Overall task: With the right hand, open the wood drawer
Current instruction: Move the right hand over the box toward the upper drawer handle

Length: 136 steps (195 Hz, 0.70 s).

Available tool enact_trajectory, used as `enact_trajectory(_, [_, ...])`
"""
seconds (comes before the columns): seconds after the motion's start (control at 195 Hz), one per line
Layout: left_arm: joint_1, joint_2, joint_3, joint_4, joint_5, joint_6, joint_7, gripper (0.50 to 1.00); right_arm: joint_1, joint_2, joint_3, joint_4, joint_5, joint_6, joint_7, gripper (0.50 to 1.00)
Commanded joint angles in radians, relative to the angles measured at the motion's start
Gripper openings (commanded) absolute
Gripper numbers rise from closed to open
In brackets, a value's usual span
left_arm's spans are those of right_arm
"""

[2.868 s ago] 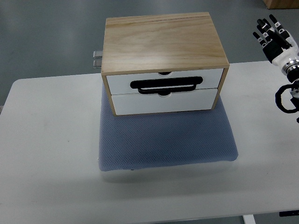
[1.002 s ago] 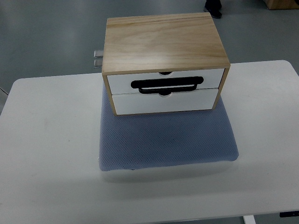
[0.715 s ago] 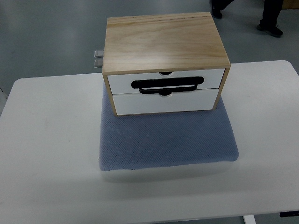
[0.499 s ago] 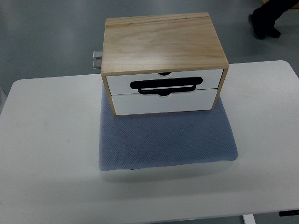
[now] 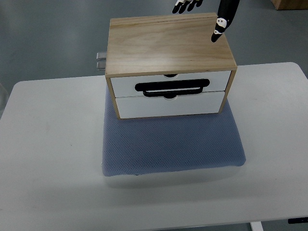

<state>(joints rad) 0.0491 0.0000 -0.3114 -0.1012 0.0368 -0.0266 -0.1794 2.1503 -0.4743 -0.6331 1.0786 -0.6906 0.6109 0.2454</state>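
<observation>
The wood drawer box (image 5: 168, 43) stands on a blue-grey mat (image 5: 171, 144) at the back middle of the white table (image 5: 48, 144). It has two white drawer fronts, an upper one (image 5: 125, 83) and a lower one (image 5: 169, 107), both pushed in. A black bar handle (image 5: 172, 87) lies across the seam between them. A black robot hand (image 5: 222, 19) reaches in from the top edge, above the box's back right corner. Its arm is cut off, so I cannot tell which side it belongs to. It holds nothing and is far from the handle.
A small metal fitting (image 5: 100, 60) sticks out behind the box's left side. The mat extends in front of the drawers toward me. The table's front edge runs along the bottom, and grey floor lies beyond the table's back edge.
The right hand seen at the right edge earlier had left the view. A hand now shows at the top edge over the box. The box and drawers have not moved.
</observation>
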Motion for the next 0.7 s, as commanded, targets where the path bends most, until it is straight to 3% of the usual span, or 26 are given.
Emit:
enact_trajectory(0.0, [0.000,0.000,0.000,0.000,0.000,0.001,0.000,1.000,-0.003,0.032,0.000,0.021,-0.003,0.000,-0.009,0.942])
enact_trajectory(0.386, [0.000,0.000,0.000,0.000,0.000,0.001,0.000,1.000,-0.029,0.102,0.003,0.017,0.036,0.000,-0.100,0.942])
enact_trajectory(0.694, [0.000,0.000,0.000,0.000,0.000,0.001,0.000,1.000,-0.018,0.069,0.026,0.035,0.241,0.000,-0.100,0.944])
